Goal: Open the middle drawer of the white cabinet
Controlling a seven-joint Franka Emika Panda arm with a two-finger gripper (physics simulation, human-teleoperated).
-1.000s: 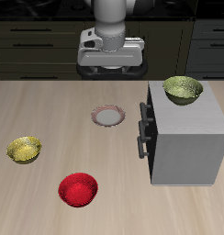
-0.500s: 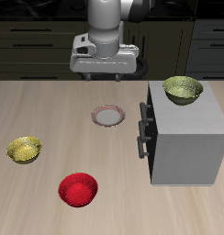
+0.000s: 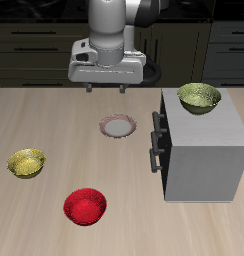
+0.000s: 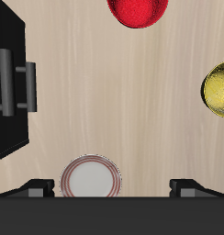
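Note:
The white cabinet (image 3: 206, 150) stands on the table with three dark bar handles stacked on its side face. The middle drawer (image 3: 156, 138) is flush with the other fronts and looks closed. My gripper (image 3: 110, 88) hangs open and empty above the back of the table, well apart from the cabinet, with nothing between its fingers (image 3: 89, 87). In the wrist view the cabinet (image 4: 7, 87) shows dark with its handles at the frame edge, and my gripper (image 4: 114, 188) is spread wide beside a small plate.
A pink-rimmed white plate (image 3: 118, 126) lies below the gripper and also shows in the wrist view (image 4: 90, 177). A red bowl (image 3: 85, 206) and a yellow bowl (image 3: 27, 162) sit nearer the front edge. An olive bowl (image 3: 199, 97) rests on the cabinet top.
My gripper has moved sideways, away from the cabinet's side of the table. It stays open. Nothing on the table has moved.

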